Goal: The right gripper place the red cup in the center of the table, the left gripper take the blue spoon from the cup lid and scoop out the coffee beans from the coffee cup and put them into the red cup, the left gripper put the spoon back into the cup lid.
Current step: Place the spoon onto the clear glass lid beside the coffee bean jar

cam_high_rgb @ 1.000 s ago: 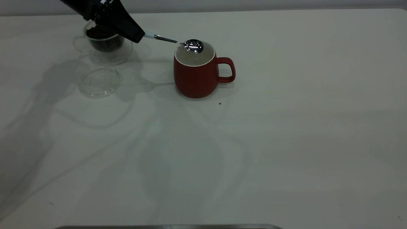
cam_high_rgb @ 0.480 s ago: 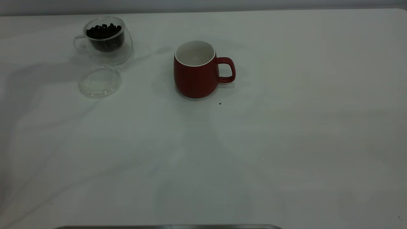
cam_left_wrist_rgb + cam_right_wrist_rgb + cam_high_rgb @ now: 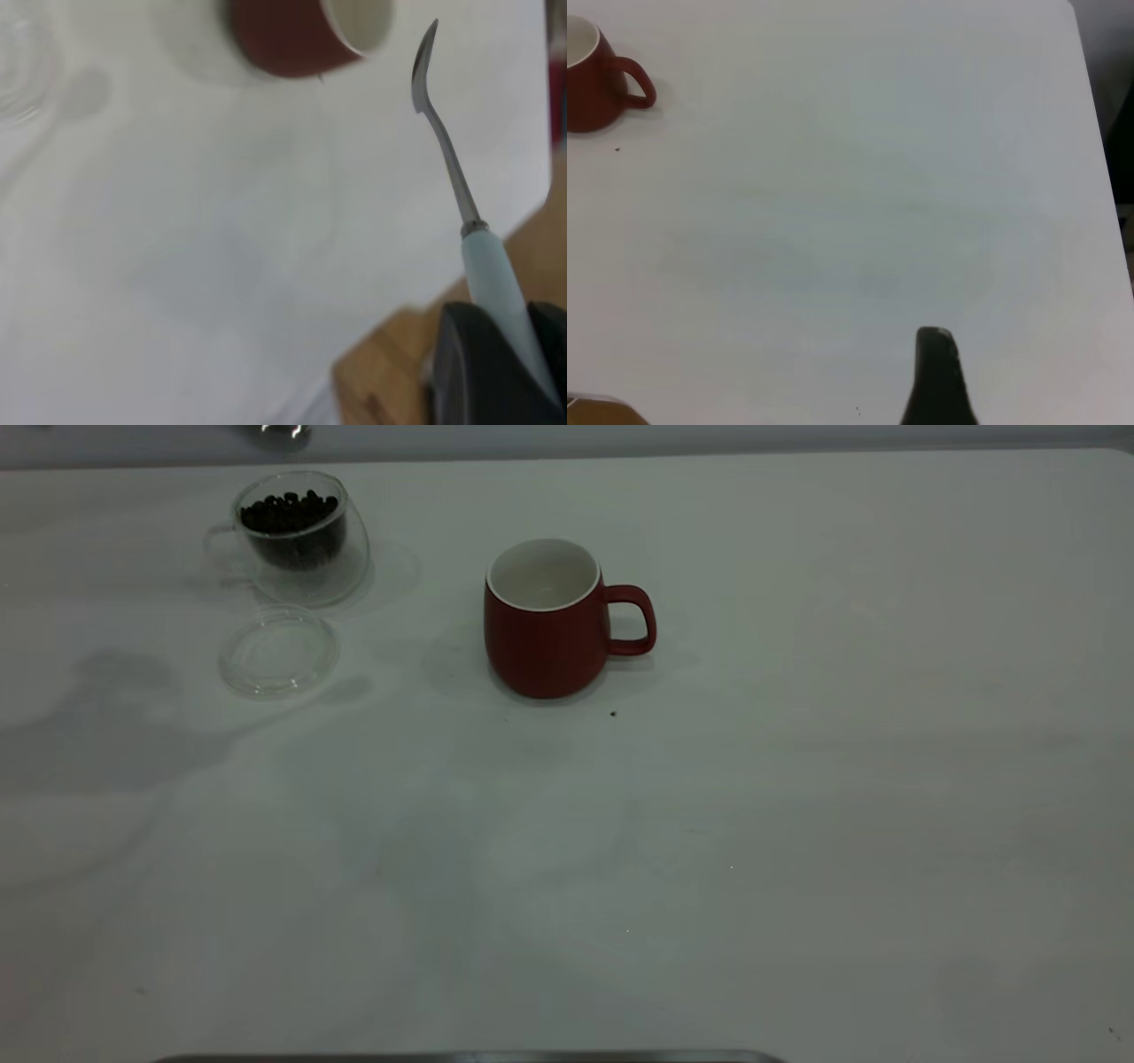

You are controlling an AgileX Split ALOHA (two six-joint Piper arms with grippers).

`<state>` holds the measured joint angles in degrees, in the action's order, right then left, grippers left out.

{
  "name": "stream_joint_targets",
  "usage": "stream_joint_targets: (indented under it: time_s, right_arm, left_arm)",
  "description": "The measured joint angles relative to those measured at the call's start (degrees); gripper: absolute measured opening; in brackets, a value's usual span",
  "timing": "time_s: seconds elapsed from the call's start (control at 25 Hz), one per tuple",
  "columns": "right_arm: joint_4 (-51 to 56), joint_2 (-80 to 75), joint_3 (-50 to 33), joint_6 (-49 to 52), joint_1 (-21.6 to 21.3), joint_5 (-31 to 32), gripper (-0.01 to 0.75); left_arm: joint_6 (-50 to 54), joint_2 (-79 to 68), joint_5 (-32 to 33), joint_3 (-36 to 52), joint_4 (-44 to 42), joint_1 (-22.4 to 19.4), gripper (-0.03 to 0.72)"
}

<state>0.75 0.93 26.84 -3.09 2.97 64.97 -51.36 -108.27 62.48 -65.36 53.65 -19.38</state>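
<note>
Beans, dark and roasted [image 3: 290, 511], fill the clear double-walled glass coffee cup [image 3: 297, 540] near the desk's far left corner, with the round clear cup lid [image 3: 279, 651] lying flat just in front of it and the rounded dark-red ceramic mug [image 3: 545, 620] standing upright well apart toward the middle of the white desk [image 3: 797, 779]. The left tool [image 3: 496, 372] is clamped on the pale-blue handle of the small metal-bowled spoon [image 3: 461, 190], held in the air above the desk, its bowl empty. Only one black finger of the right tool [image 3: 939, 376] shows, over the bare desk well apart from the mug, but the tool is open.
</note>
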Motion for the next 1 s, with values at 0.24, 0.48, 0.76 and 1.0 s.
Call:
stream_joint_targets:
  time_s: [0.24, 0.48, 0.76, 1.0]
  right_arm:
    - [0.0, 0.0, 0.0, 0.0, 0.0, 0.0, 0.582]
    - [0.0, 0.0, 0.0, 0.0, 0.0, 0.0, 0.582]
    - [0.0, 0.0, 0.0, 0.0, 0.0, 0.0, 0.582]
    - [0.0, 0.0, 0.0, 0.0, 0.0, 0.0, 0.582]
  left_arm:
    - [-8.8, -11.8, -0.6, 4.5, 10.3, -10.0, 0.122]
    - [-14.0, -20.6, -6.5, 4.5, 13.2, -10.2, 0.122]
    - [-21.7, -26.4, -10.8, 4.4, 23.0, -8.1, 0.121]
    - [-22.2, -31.5, -13.1, 2.8, 24.9, -5.6, 0.122]
